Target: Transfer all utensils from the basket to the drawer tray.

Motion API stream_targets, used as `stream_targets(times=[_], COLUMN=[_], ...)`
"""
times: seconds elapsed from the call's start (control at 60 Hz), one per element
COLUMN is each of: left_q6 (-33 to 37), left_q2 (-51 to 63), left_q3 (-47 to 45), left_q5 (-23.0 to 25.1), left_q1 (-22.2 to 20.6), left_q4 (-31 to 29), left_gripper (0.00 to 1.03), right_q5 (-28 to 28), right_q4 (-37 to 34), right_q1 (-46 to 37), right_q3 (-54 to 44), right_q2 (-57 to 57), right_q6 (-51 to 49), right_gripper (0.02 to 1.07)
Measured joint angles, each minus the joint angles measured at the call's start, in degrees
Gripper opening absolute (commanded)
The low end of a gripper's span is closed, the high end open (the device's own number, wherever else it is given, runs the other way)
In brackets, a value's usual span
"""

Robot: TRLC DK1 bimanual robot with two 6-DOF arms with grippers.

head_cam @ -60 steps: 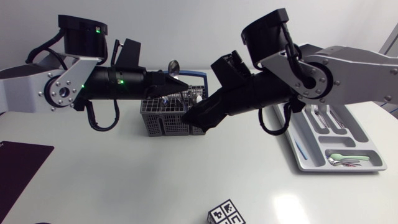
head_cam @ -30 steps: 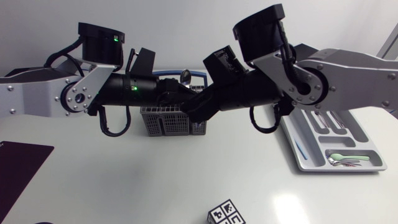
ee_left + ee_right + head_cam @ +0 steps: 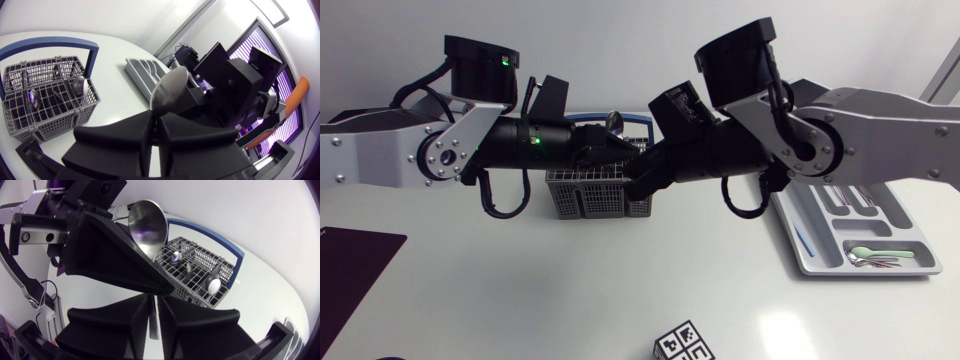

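Observation:
Both arms meet above the grey wire basket point(image 3: 582, 197). My left gripper point(image 3: 611, 147) is shut on a metal spoon point(image 3: 615, 122), its bowl pointing up. In the left wrist view the spoon point(image 3: 168, 92) stands up from between the closed gripper point(image 3: 156, 131). My right gripper point(image 3: 630, 176) sits just below, and in the right wrist view this gripper point(image 3: 153, 306) is closed on the spoon's thin handle, with the bowl point(image 3: 146, 227) ahead. Several utensils stand in the basket point(image 3: 201, 271). The grey drawer tray point(image 3: 817, 258) lies at the right.
The tray holds forks, spoons and a pale green spoon point(image 3: 865, 251). The basket has a blue handle point(image 3: 47, 45). A marked cube point(image 3: 682, 343) sits near the front edge, and a dark mat point(image 3: 350, 262) lies at the front left.
My right gripper rose from the basket's front to the spoon and closed on its handle. The left arm shifted right with the spoon, then held still.

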Motion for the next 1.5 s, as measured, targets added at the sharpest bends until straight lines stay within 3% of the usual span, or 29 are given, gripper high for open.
stream_targets(times=[0.1,0.35,0.55,0.733,0.967,1.25,1.5], left_q6=[0.0,-0.2,-0.17,0.26,3.02,8.59,11.3], left_q2=[0.0,-0.11,-2.03,-5.11,-10.54,-11.17,-9.2], left_q3=[0.0,0.0,-0.07,-1.44,-1.66,-1.66,-1.66], left_q5=[0.02,0.24,0.22,-0.68,-4.5,-12.24,-15.82], left_q1=[0.0,-0.11,-0.13,-0.26,0.15,1.75,1.86], left_q4=[0.24,0.39,0.17,-1.22,-1.29,-1.66,-2.71], left_gripper=[0.2,0.51,0.66,0.67,0.67,0.67,0.67], right_q5=[-0.04,-0.68,-2.45,-6.49,-10.16,-16.0,-16.63], right_q4=[0.85,1.97,2.14,1.73,-6.29,-22.16,-31.15], right_q1=[0.22,0.61,0.37,-1.95,-11.76,-32.87,-53.31], right_q3=[-0.42,-1.66,-2.45,-4.55,-10.16,-13.05,-13.0], right_q2=[0.04,0.04,0.04,-0.22,-2.38,-8.13,-7.48], right_q6=[0.0,-0.02,-0.26,-3.34,-12.68,-36.72,-62.47], right_gripper=[0.08,0.08,0.08,0.08,0.08,0.08,0.08])
